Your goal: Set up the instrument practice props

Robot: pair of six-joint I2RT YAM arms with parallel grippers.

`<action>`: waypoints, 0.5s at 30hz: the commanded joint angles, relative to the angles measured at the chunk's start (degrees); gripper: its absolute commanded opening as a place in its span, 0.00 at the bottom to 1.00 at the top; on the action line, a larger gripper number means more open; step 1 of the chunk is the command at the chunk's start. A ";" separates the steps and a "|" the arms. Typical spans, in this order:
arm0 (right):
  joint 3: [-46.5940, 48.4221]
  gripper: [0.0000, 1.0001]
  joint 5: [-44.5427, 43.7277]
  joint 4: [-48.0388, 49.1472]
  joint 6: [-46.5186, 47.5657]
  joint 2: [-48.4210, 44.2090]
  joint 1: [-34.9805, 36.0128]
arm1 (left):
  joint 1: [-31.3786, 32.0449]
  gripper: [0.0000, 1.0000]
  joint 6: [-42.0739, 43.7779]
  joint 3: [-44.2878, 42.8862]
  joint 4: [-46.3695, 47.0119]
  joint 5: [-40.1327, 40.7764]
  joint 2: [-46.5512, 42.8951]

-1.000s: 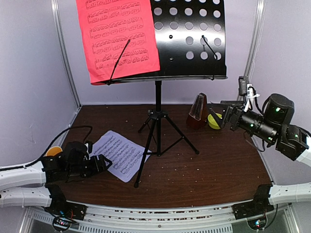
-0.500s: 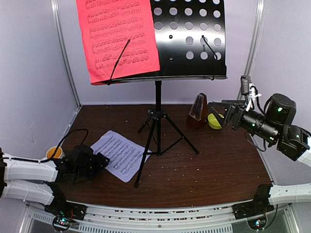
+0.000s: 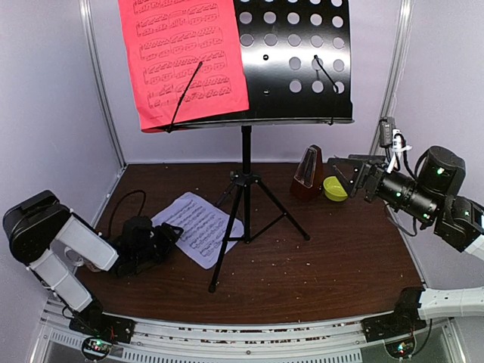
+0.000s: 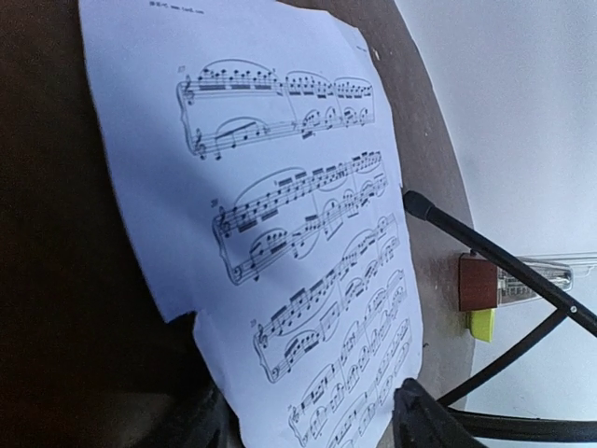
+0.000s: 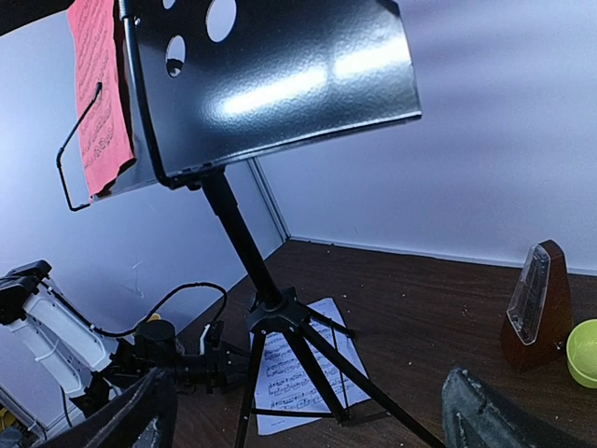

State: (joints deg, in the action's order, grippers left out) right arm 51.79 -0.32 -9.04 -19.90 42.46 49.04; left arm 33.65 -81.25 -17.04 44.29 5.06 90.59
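Left gripper (image 3: 171, 235), lower left, is straddling the edge of the white sheet (image 3: 203, 229), jaws apart, probably for lifting onto the music stand (image 3: 295, 60); right gripper (image 3: 344, 175) is hovering wide open.

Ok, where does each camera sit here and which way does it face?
Top external: above and behind the bases, facing the music stand; both arms show.
Left wrist: low over the table, looking along the white sheet; left pincer tips frame it.
Right wrist: raised at right, facing left toward the stand; right pincer tips show.
Shared: all three catch the metronome.
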 commanded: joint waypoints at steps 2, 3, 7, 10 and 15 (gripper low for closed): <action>0.07 1.00 -1.17 -0.85 0.12 -0.88 -0.60 | -0.73 0.56 2.07 -4.08 3.49 -2.80 6.86; 0.05 1.00 -1.18 -0.91 0.21 -1.03 -0.56 | -0.75 0.54 2.52 -4.78 3.59 -2.80 7.55; 0.13 1.00 -1.34 -0.99 0.21 -1.14 -0.70 | -1.06 0.44 4.25 -7.20 2.39 -2.45 8.80; 0.14 1.00 -1.35 -1.06 0.30 -1.10 -0.65 | -1.59 0.36 4.91 -7.61 0.41 -2.44 8.36; 0.20 1.00 -1.59 -1.42 0.66 -1.32 -0.78 | -2.84 0.15 5.88 -5.14 -3.09 -1.36 3.75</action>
State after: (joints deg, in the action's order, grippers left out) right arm 51.79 -0.93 -9.89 -19.75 41.89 48.71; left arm 31.88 -77.62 -23.59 43.68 2.79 98.39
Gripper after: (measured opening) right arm 0.999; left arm 0.197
